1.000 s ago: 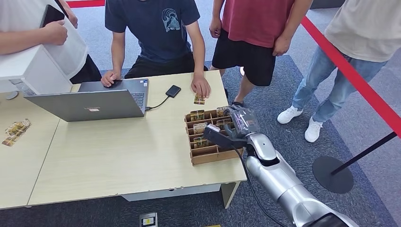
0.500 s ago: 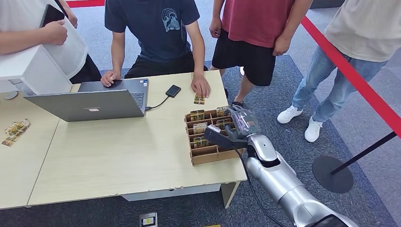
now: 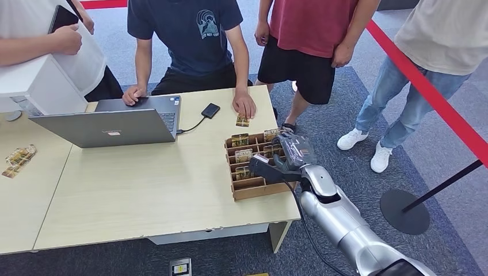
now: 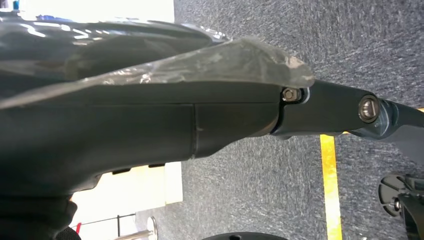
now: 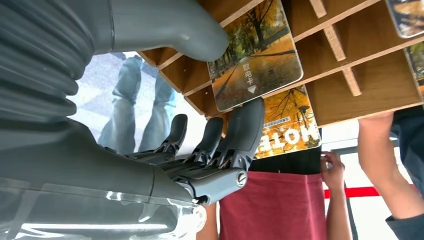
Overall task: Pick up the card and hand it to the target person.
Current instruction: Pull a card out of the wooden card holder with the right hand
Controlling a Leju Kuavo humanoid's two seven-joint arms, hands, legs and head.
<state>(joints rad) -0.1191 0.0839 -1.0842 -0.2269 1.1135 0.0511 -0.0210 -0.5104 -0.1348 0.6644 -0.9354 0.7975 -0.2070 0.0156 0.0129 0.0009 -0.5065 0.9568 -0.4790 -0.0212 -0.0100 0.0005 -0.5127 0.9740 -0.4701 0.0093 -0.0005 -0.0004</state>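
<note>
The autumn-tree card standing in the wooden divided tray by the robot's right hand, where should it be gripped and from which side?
Pinch the free upper edge of the autumn-tree picture card, coming in level from the right side. It stands leaning in a slot of the wooden divided tray, so the dividers shield its lower part and sides. The right hand already has its thumb on one face and fingers on the other, suiting a face-to-face pinch.

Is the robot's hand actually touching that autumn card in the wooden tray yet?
Cannot tell. In the right wrist view the right hand brackets the card with thumb and fingers, but neither contact nor gap shows plainly.
</note>
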